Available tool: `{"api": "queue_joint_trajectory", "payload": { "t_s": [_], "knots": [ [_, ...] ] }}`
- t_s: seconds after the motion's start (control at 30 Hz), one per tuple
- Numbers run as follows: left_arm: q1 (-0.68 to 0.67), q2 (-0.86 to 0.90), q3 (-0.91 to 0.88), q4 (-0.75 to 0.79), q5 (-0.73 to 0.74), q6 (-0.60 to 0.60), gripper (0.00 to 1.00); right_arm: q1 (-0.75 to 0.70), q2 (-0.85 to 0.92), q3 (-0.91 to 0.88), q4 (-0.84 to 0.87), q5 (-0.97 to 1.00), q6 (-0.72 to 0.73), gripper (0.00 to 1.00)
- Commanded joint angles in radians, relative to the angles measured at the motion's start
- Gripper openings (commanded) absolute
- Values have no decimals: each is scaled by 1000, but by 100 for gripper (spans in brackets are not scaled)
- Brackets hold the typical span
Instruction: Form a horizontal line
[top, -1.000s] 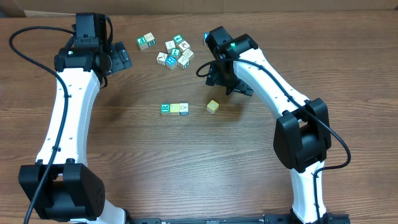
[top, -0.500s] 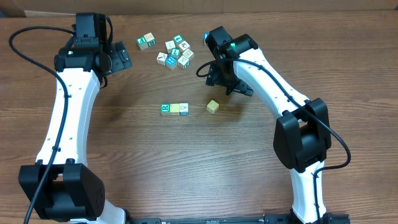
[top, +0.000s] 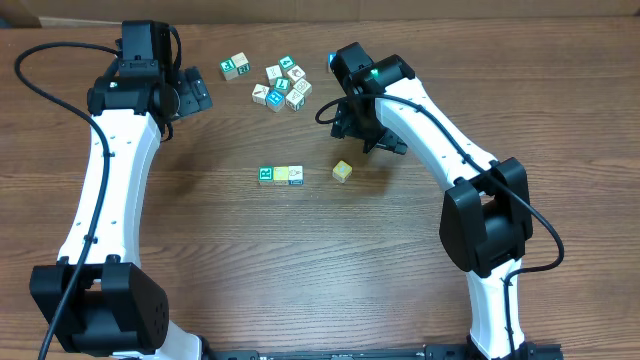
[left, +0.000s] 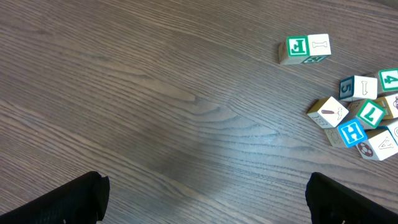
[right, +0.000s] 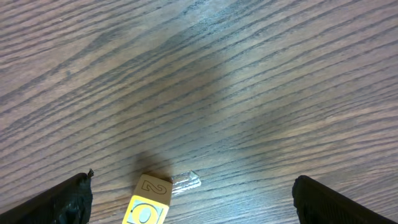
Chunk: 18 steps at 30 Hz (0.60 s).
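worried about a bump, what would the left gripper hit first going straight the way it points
Probably only bare table: the open left gripper aims at wood, and the loose cubes lie off to one side.

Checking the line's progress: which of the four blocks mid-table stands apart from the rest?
The yellow block, slightly turned, alone to the right of the row of three; those three sit side by side.

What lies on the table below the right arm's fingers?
Bare wood table and one yellow cube, touching neither of the open fingers. The cube's lower part is out of frame.
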Motion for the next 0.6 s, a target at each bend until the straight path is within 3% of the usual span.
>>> {"api": "queue_joint_trajectory", "payload": {
  "t_s": [0.0,0.57],
  "knots": [
    [-2,3,2,1,-17,4,100,-4,-31,-16,3,-1,0,100],
    [-2,3,2,1,-17,4,100,-3,-31,-16,14,-46,0,100]
  ]
}}
